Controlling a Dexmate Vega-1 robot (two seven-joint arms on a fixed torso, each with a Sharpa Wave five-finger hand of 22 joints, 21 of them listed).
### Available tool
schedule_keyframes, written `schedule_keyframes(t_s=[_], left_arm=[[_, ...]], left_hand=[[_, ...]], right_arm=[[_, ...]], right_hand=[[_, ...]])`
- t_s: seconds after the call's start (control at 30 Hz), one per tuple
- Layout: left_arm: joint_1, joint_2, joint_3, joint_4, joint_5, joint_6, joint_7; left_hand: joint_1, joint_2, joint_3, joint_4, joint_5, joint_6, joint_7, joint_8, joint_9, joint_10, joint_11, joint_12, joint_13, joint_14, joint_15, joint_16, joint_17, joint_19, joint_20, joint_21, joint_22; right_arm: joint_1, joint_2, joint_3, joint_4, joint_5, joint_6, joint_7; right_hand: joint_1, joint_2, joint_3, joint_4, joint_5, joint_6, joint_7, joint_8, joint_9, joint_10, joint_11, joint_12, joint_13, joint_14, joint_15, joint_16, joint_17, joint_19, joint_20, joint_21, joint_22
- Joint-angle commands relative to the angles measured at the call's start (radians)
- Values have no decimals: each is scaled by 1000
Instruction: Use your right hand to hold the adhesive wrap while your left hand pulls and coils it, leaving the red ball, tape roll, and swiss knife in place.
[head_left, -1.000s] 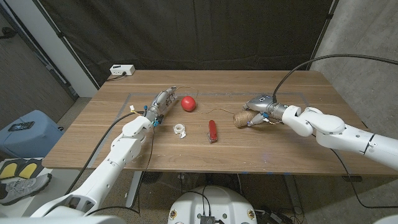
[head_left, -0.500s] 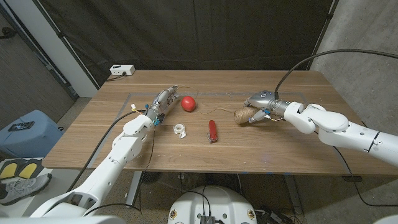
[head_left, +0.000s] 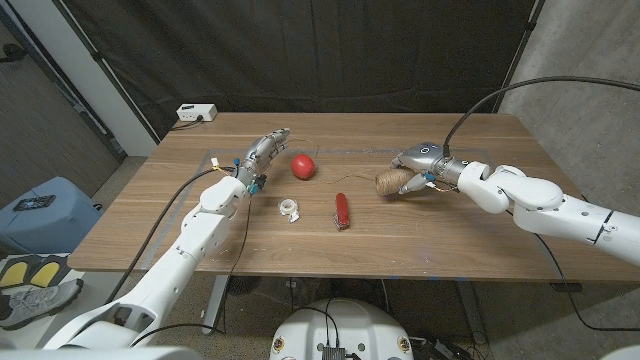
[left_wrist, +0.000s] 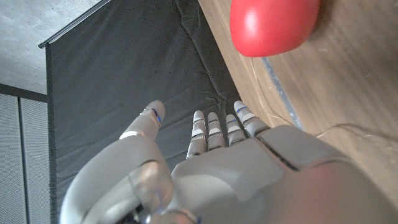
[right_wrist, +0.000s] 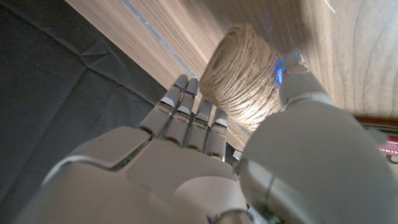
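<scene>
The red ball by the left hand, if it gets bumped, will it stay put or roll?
The red ball looks round and smooth, resting free on the flat table, so it would probably roll. The left hand is close beside it with fingers straight, so a brush seems possible.

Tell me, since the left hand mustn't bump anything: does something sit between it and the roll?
Yes. The red ball lies right beside the left hand, on the line toward the twine-like roll that the right hand grips. The swiss knife and tape roll lie nearer the robot, off that line.
</scene>
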Motion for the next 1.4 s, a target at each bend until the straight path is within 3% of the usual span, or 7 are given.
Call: schedule_keyframes(t_s=[0.03,0.13,0.4,0.53,0.73,0.93,1.4], left_arm=[[-10,20,19,-47,29,-21,35],[-12,26,25,-52,41,-21,48],[-13,40,42,-71,83,-28,97],[-16,46,51,-80,103,-33,121],[-19,51,64,-90,128,-43,157],[-26,67,82,-100,162,-51,187],[-51,103,131,-107,212,-57,228]], left_hand=[[12,-1,1,-5,6,9,6,6,3,9,2,7,1,9,2,5,1,14,0,6,2],[16,-2,-1,-6,8,9,6,5,3,12,3,8,2,13,2,5,1,14,-1,6,2],[74,-25,-1,-22,19,38,-6,3,3,85,-31,27,10,82,-21,14,3,62,-5,14,3],[119,-40,2,-27,22,59,-10,5,3,115,-43,36,18,126,-30,20,5,93,-9,22,6],[241,-75,18,-32,35,143,-23,27,7,159,-64,47,31,173,-47,18,6,126,-11,26,9],[309,-96,21,-31,47,189,-32,37,11,183,-76,52,40,212,-57,23,7,146,-9,30,11],[408,-156,0,-29,47,231,-47,40,15,219,-106,70,56,247,-84,23,11,166,-14,32,12]], right_arm=[[-2,1,8,0,8,9,-18],[-1,0,10,0,11,12,-19],[-3,-5,20,-11,30,9,-16],[-7,-11,27,-25,36,4,-18],[-11,-23,40,-43,47,-2,-18],[-13,-29,55,-57,70,-1,-19],[-10,-35,86,-90,112,12,-19]], right_hand=[[25,29,-3,5,5,54,-42,9,2,66,-57,4,3,7,-154,2,5,10,-21,1,3],[26,29,-4,5,5,55,-41,10,1,69,-56,4,4,8,-155,3,7,10,-21,0,3],[29,31,-4,5,5,61,-41,12,-1,74,-57,5,3,17,-158,4,11,11,-22,-1,3],[30,31,-3,5,6,59,-40,12,-1,72,-54,4,4,17,-155,1,12,12,-22,-1,3],[31,31,-1,6,6,60,-38,13,-2,75,-58,2,0,21,-158,-1,14,12,-23,-2,3],[30,31,-1,6,6,62,-39,15,-3,77,-58,3,1,24,-157,-2,16,13,-23,-2,3],[27,31,-4,9,5,64,-37,16,-4,81,-54,-1,-5,32,-156,-4,22,13,-22,-4,3]])
